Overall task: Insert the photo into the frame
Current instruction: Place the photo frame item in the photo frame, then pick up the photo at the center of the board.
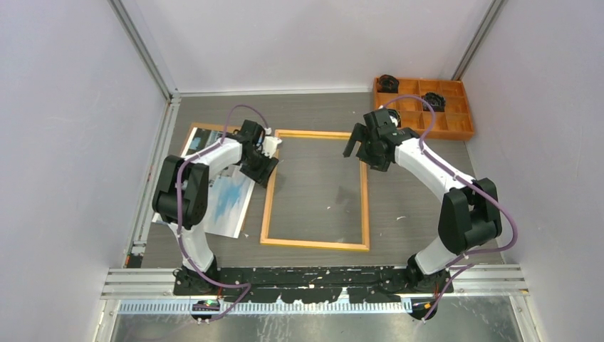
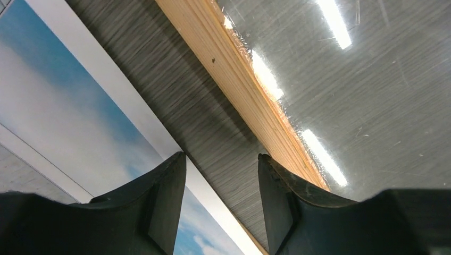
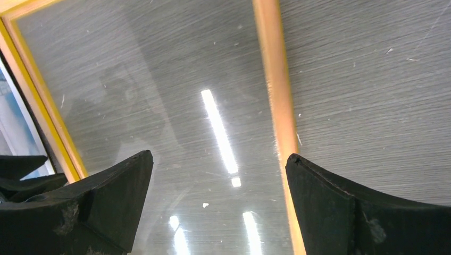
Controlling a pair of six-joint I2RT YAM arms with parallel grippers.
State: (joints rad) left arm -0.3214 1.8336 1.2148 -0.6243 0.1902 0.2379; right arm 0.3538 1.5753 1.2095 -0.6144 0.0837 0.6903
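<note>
**Photo waits beside the frame, both jaws empty**

At the left of the desk (image 1: 420, 206) lies the photo (image 1: 231, 203), flat and picture side up, its blue sky and white border plain in the left wrist view (image 2: 64, 117). It is outside the frame and just beside its left rail, with a strip of bare desk between them. The left arm (image 1: 214, 153) reaches over the photo's far end. Its jaws stand partly released with nothing between them, low over that bare strip, one finger (image 2: 159, 212) above the photo's white border and the other next to the rail.

In the middle lies the frame (image 1: 315, 244), flat, its wood-coloured side apparently upward. A clear pane (image 1: 317, 185) sits inside it and mirrors the ceiling lights. The right arm (image 1: 427, 164) hovers over the frame's far right part. Its jaws are spread wide and grasp nothing, and the right rail (image 3: 276, 95) runs between them below. At the far right an orange tray (image 1: 463, 132) stands well apart from the work.

I judge the step in hand to be the pick-up of the photo, not yet made. The next move calls for the left jaws to catch the thin paper edge nearest the frame without creasing it. The sheet then has to cross the rail and go down square inside the rails onto the pane, probably turned picture side down, while the right jaws could steady the frame against sliding
</note>
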